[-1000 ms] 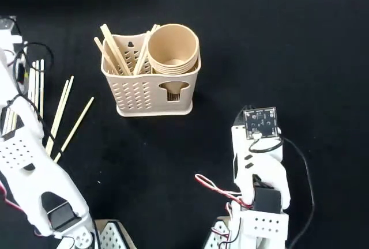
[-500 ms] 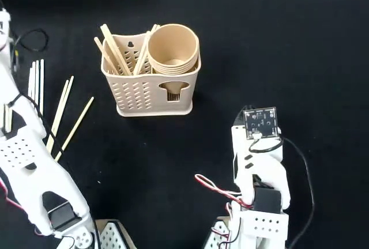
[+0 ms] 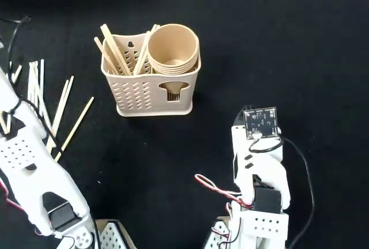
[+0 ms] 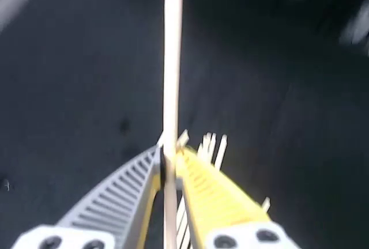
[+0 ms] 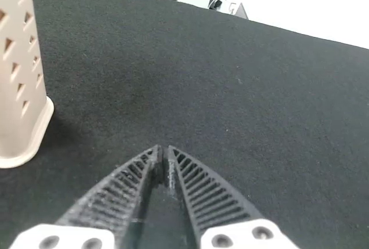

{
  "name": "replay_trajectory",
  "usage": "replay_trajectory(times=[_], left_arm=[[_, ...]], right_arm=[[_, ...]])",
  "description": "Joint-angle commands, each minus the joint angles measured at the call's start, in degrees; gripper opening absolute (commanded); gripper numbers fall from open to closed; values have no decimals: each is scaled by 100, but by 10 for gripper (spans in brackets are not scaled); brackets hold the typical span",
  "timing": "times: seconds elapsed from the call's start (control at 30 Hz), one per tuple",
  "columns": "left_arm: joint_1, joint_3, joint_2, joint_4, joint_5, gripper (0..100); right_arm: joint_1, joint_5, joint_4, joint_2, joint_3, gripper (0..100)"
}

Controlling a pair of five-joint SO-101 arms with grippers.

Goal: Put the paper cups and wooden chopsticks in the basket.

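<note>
Basket [image 3: 138, 93]: cream, perforated, two compartments, upright on the black table [image 3: 300, 59], roughly mid-width and toward the far side.

Its compartment on the right-arm side holds a nested stack of paper cups [image 3: 173, 50], mouths up, rims above the basket wall. The other compartment holds several wooden chopsticks [image 3: 115, 50] standing on end, all tilted. Some lean outward toward the left arm's side and a couple lean in against the cups.

Writing: markings on the small camera board [image 3: 260, 122] on the right arm [image 3: 258, 168] are too small for me to read.

Loose chopsticks [image 3: 57, 116] lie flat on the table on the left side, apart from the basket. Their long axes run near-to-far. One bunch is close to parallel, and the others slant with their far ends toward the basket.

Left gripper [image 4: 169, 151]: clamped on a single chopstick [image 4: 172, 59]. The stick runs straight out past the fingertips, in line with the gripper, with the loose bunch on the table beneath.

Right gripper [image 5: 161, 154]: jaws pressed together with nothing between them, low over bare cloth, with the basket's corner off to one side.
</note>
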Motion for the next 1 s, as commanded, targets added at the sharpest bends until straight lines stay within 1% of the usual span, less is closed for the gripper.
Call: replay_trajectory(times=[0.0,0.13,0.3,0.43,0.67,0.97], left_arm=[[330,-233,-721,18,176,29],[541,-233,-1275,18,413,29],[936,-233,-1952,26,501,29],[1297,-233,-2400,26,897,29],[2316,-145,-3226,35,941,28],[3679,1279,-4352,26,949,28]], right_arm=[[-62,-18,-9,-75,-22,11],[-62,-18,-9,-75,-22,11],[-62,-9,-9,-75,-22,11],[-62,-9,-9,-75,-22,11],[-44,-9,-9,-75,-22,11],[-44,-9,-9,-75,-22,11]])
